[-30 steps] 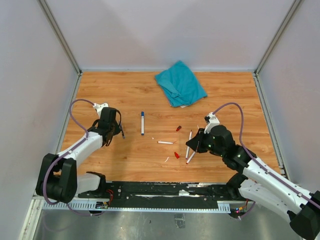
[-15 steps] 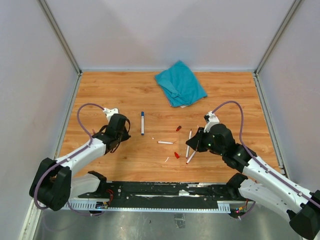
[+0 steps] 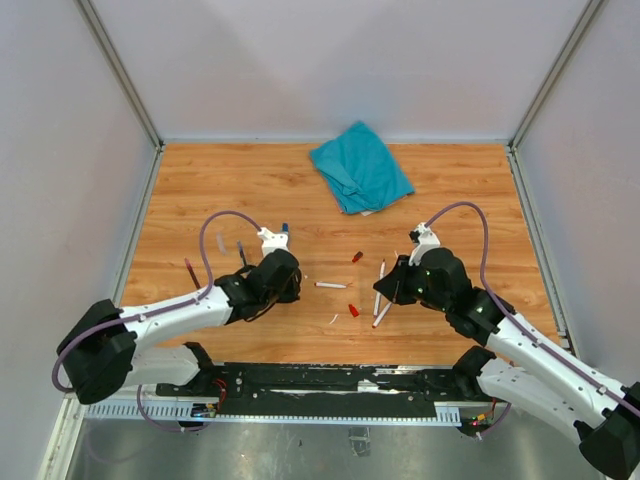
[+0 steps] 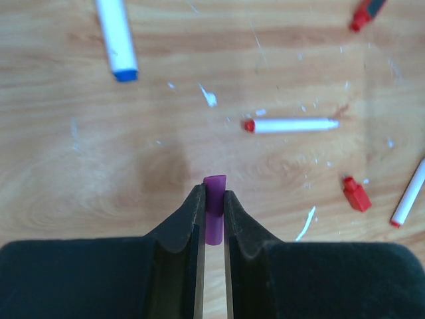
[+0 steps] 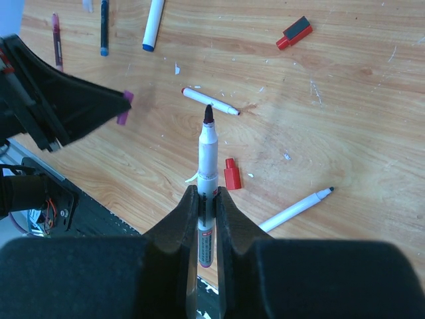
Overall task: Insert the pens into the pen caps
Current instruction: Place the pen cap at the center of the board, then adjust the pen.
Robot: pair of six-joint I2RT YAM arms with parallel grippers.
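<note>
My left gripper is pinched narrow on a short purple cap, whose end pokes just past my fingertips above the wooden table. My right gripper clamps a dark-tipped white pen low on its barrel, tip pointing away from me. Both are light, stiff, smooth plastic (likely to pivot or slip if pushed off-axis), so I judge a firm mid-barrel hold best. A red-tipped pen and a red cap lie loose nearby.

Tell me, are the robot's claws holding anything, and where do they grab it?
Left gripper pinches a purple cap by its sides, one end poking out. Right gripper grips a dark-tipped pen by its back half.
</note>
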